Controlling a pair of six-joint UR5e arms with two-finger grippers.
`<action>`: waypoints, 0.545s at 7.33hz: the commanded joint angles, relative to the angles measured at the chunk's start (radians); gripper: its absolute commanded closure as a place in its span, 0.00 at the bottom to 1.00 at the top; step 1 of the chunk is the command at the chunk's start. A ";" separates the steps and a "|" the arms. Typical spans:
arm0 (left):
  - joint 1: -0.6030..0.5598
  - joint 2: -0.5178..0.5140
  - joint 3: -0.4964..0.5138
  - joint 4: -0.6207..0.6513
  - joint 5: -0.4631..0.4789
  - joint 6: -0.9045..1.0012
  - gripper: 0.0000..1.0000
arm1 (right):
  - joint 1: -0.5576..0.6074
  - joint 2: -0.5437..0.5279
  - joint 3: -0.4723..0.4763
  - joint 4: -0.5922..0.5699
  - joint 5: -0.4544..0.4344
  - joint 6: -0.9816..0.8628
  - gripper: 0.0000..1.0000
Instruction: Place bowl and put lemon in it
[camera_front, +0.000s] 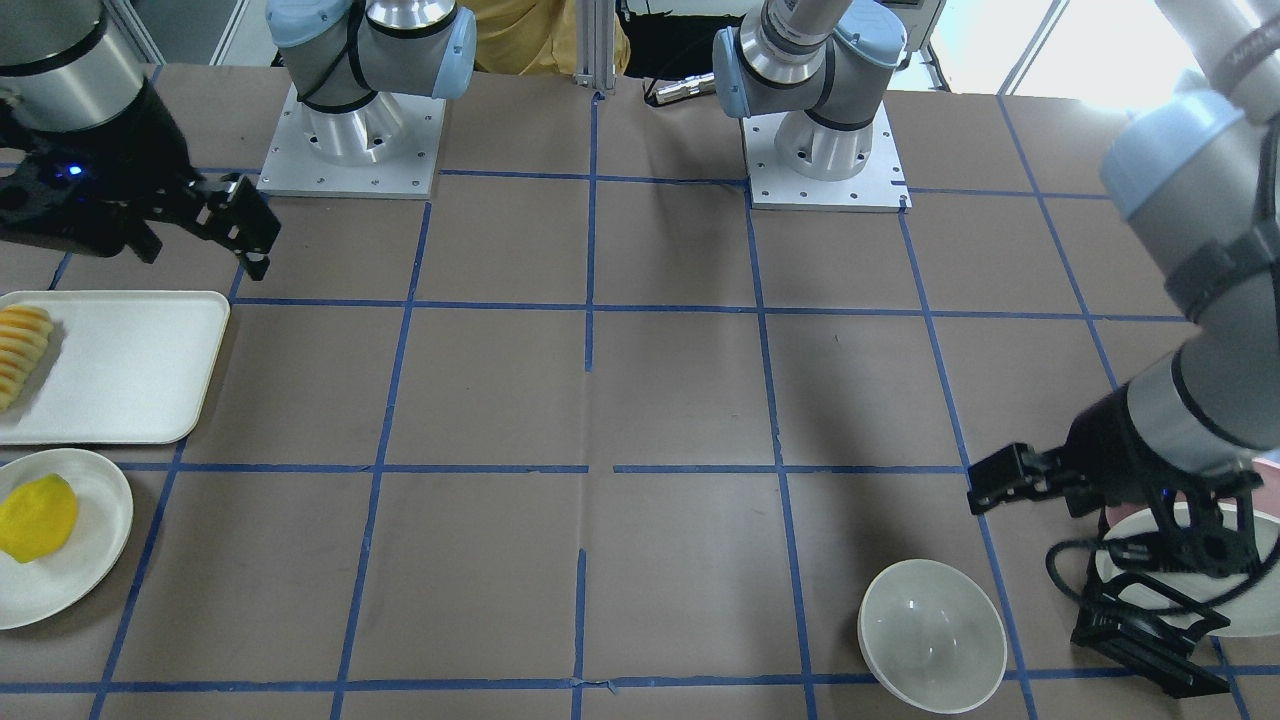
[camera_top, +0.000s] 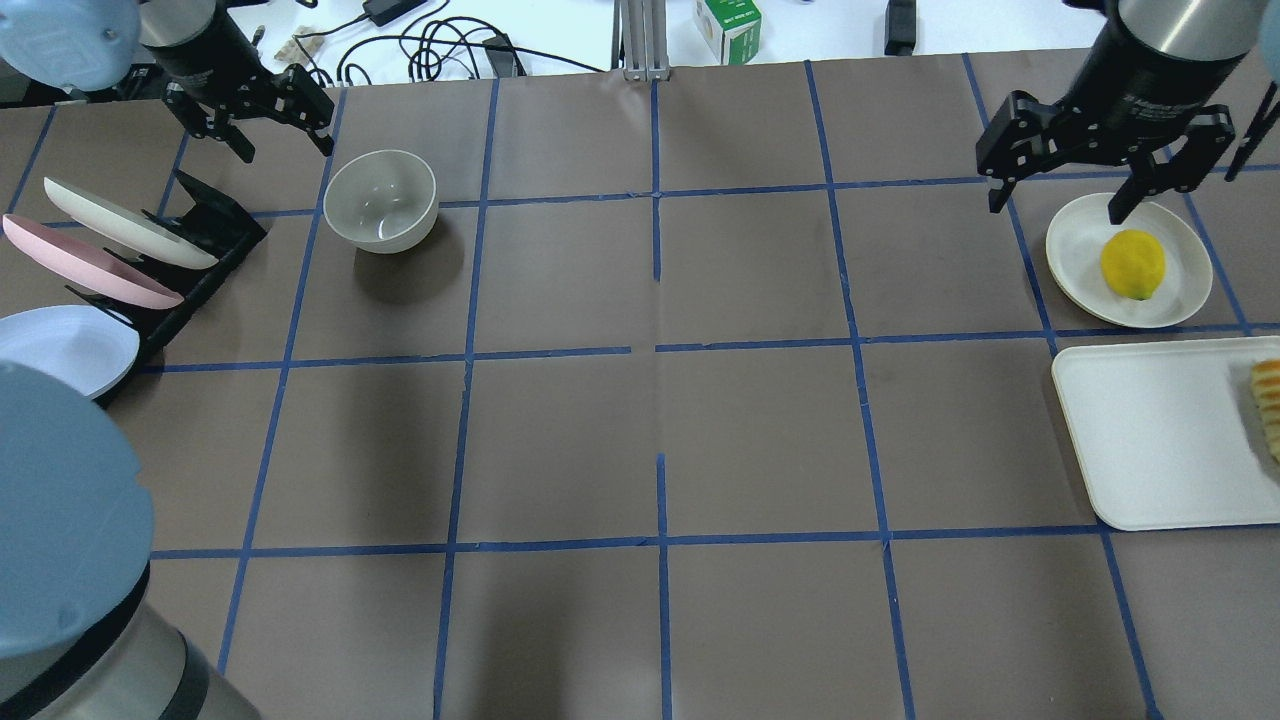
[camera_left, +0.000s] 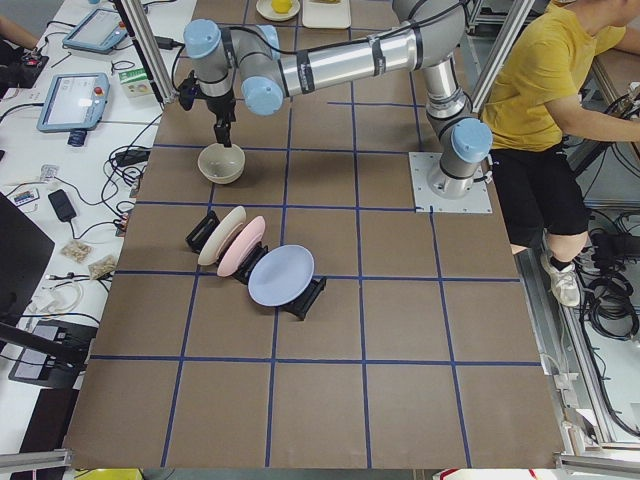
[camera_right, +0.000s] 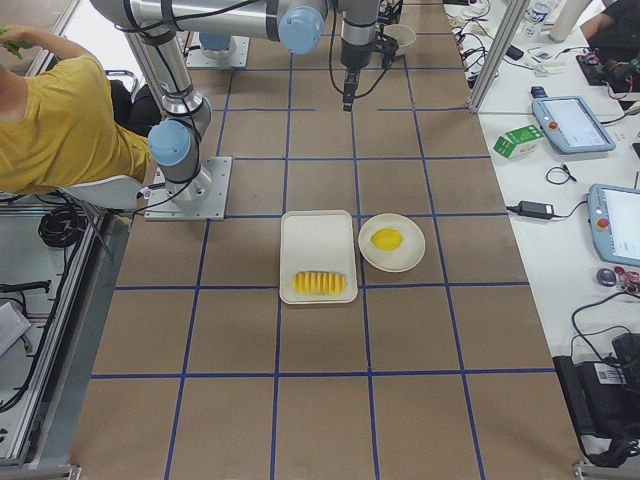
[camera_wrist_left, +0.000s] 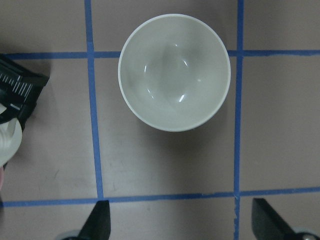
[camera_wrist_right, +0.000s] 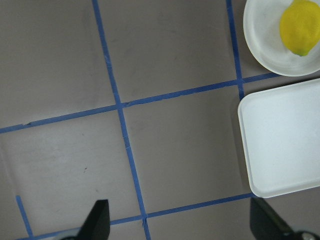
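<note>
The off-white bowl (camera_top: 380, 200) stands upright and empty on the brown table at the far left; it also shows in the front view (camera_front: 932, 635) and fills the top of the left wrist view (camera_wrist_left: 174, 72). My left gripper (camera_top: 285, 140) is open and empty, just beyond the bowl and above the table, not touching it (camera_wrist_left: 182, 222). The yellow lemon (camera_top: 1132, 264) lies on a flat cream plate (camera_top: 1075, 250) at the far right. My right gripper (camera_top: 1056, 208) is open and empty, above the plate's far edge. In the right wrist view the lemon (camera_wrist_right: 299, 26) sits at the top right.
A white tray (camera_top: 1150, 440) with a ridged bread roll lies beside the lemon plate. A black rack (camera_top: 215, 215) with pastel plates stands left of the bowl. A person in a yellow shirt (camera_left: 545, 90) sits behind the robot bases.
</note>
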 joint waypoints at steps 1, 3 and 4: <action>0.004 -0.123 0.008 0.151 0.002 0.058 0.00 | -0.110 0.134 0.000 -0.130 -0.003 -0.155 0.00; 0.019 -0.178 0.003 0.165 0.001 0.056 0.00 | -0.198 0.214 0.000 -0.206 -0.003 -0.341 0.00; 0.021 -0.203 0.003 0.187 0.007 0.055 0.00 | -0.229 0.263 0.000 -0.213 0.002 -0.379 0.00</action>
